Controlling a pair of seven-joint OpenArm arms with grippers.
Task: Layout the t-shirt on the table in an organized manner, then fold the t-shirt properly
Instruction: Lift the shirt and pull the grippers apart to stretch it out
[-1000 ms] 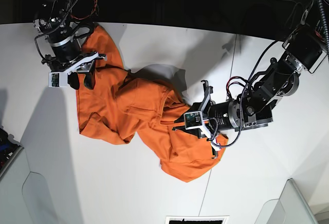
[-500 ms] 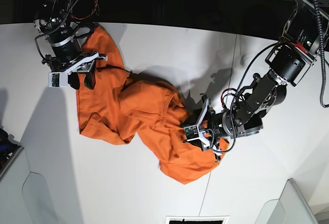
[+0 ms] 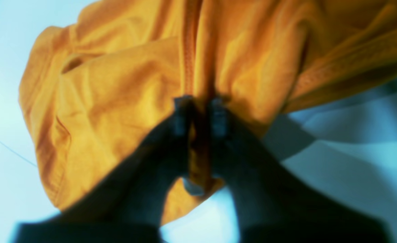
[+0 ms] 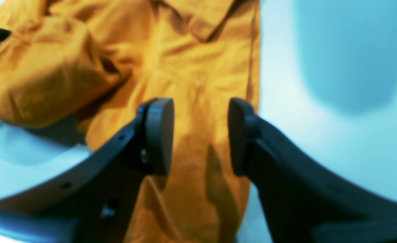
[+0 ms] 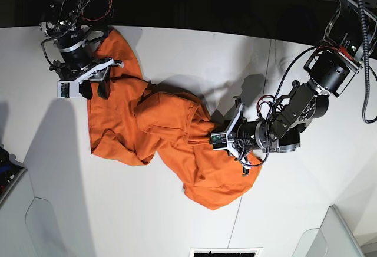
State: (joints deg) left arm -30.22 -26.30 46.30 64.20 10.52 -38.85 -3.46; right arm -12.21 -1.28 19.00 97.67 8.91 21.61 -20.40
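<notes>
The orange t-shirt [image 5: 147,124] lies crumpled on the white table [image 5: 188,50], running from the far left to the front middle. My left gripper [image 5: 215,141] is shut on a raised fold of the shirt's right part; in the left wrist view the dark fingertips [image 3: 218,118] pinch the cloth [image 3: 117,101] between them. My right gripper [image 5: 94,90] is open, low over the shirt's left edge; in the right wrist view its pads [image 4: 159,135] stand apart with cloth [image 4: 191,67] below them. The white tag is hidden.
A thin dark seam [image 5: 268,68] crosses the table at the right. Grey bins stand at the front left [image 5: 12,192] and front right [image 5: 347,233] corners. A dark vent [image 5: 227,252] sits at the front edge. Beyond the table's far edge it is dark.
My left arm has swung round and its gripper has shifted slightly on the shirt's right part, which bunched a little. My right gripper has hardly moved.
</notes>
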